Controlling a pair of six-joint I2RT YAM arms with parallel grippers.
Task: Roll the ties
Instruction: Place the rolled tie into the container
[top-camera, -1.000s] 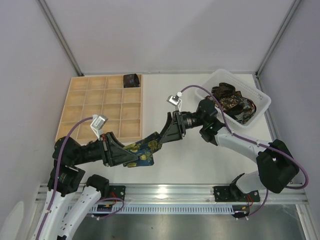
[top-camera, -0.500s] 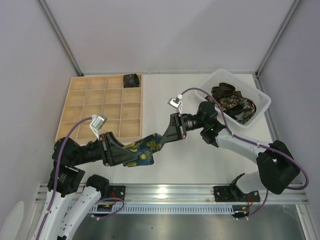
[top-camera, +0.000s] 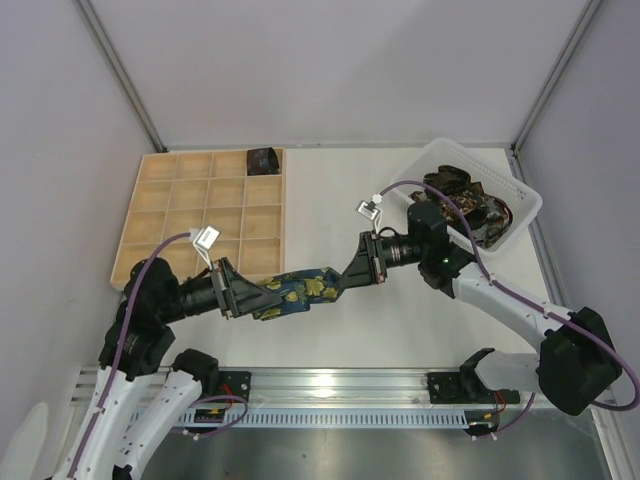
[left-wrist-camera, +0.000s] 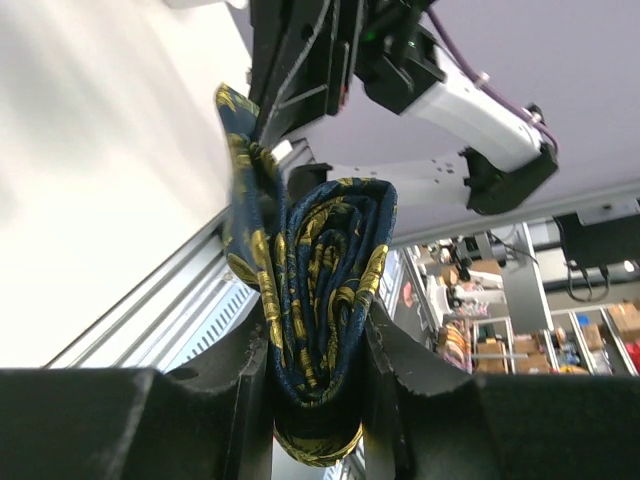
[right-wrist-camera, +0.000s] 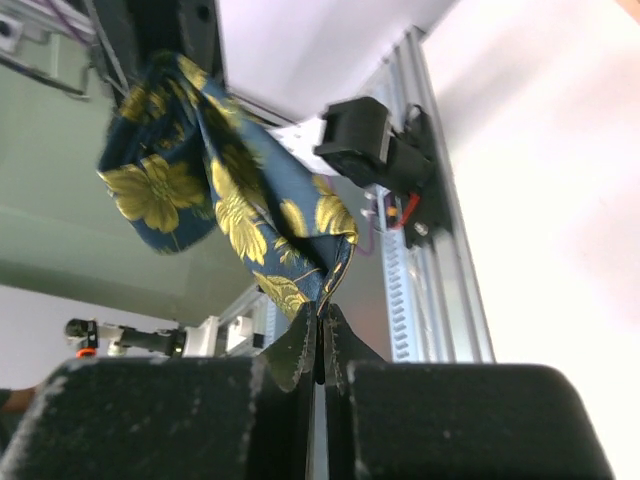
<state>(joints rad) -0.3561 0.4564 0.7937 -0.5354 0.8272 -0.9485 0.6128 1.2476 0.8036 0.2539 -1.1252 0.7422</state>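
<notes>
The navy tie (top-camera: 296, 288), patterned with yellow-green flowers, hangs above the table (top-camera: 340, 190) between both arms. The left gripper (left-wrist-camera: 318, 342) clamps the partly wound roll, anchoring it. The right gripper (right-wrist-camera: 319, 322), pinched tight on the free tail, presumably keeps the fabric taut for winding.

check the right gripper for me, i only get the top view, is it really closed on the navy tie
observer: yes. The right wrist view shows the right gripper shut on a thin edge of the navy tie, its fingers almost meeting.
operator: and the left end, flat or rolled
observer: rolled. In the left wrist view the left gripper clamps the tie wound into several layers, not a flat strip.
operator: tight roll?
observer: no. In that view the outer loop bulges away from the inner layers above the gripper.
</notes>
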